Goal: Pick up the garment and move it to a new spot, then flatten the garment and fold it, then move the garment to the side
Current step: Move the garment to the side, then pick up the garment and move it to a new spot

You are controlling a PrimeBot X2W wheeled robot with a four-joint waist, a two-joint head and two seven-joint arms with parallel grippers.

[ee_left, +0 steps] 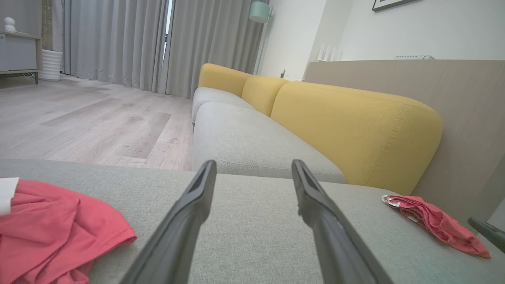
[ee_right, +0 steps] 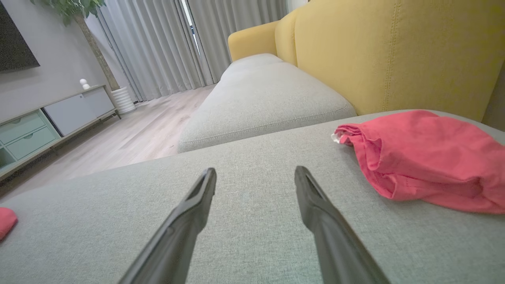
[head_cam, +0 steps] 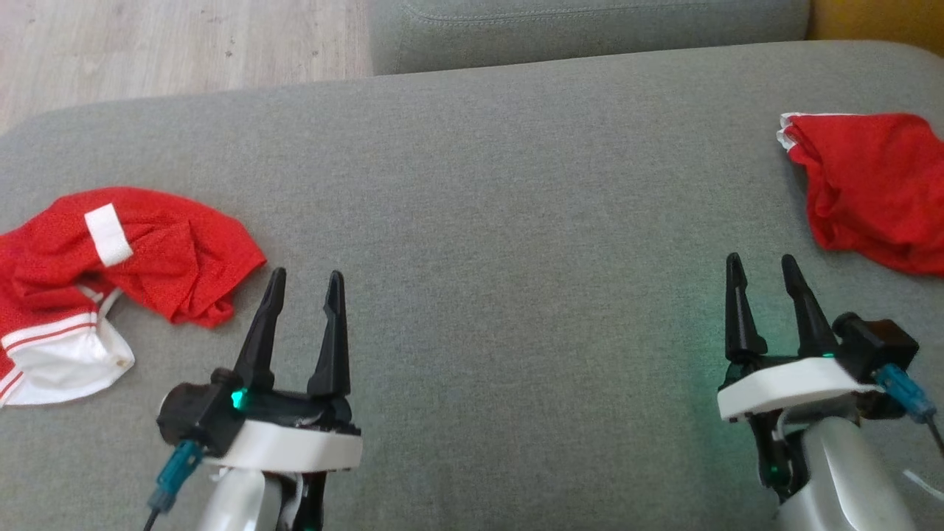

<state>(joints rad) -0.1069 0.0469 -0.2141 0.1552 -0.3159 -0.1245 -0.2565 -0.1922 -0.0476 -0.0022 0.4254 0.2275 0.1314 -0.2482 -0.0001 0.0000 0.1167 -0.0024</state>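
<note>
Two red garments on cushion (head_cam: pixel 501 221): left garment (head_cam: pixel 147 251) crumpled, just beside left gripper (head_cam: pixel 306 276); right garment (head_cam: pixel 870 184) near right gripper (head_cam: pixel 761 259). Both grippers spread, empty. Best: choose one, pinch raised fold, lift clear, carry to bare middle.

A red mesh garment (head_cam: pixel 147 251) is seen crumpled at the left edge of the grey seat cushion (head_cam: pixel 501 221). A white patch is shown on its upper fold, and a white band with red stripes is turned out at its near end. A second red garment (head_cam: pixel 870 184) is bunched in loose folds at the cushion's right edge, toward the far corner, with white trim exposed at its far tip. The two are laid well apart.
</note>
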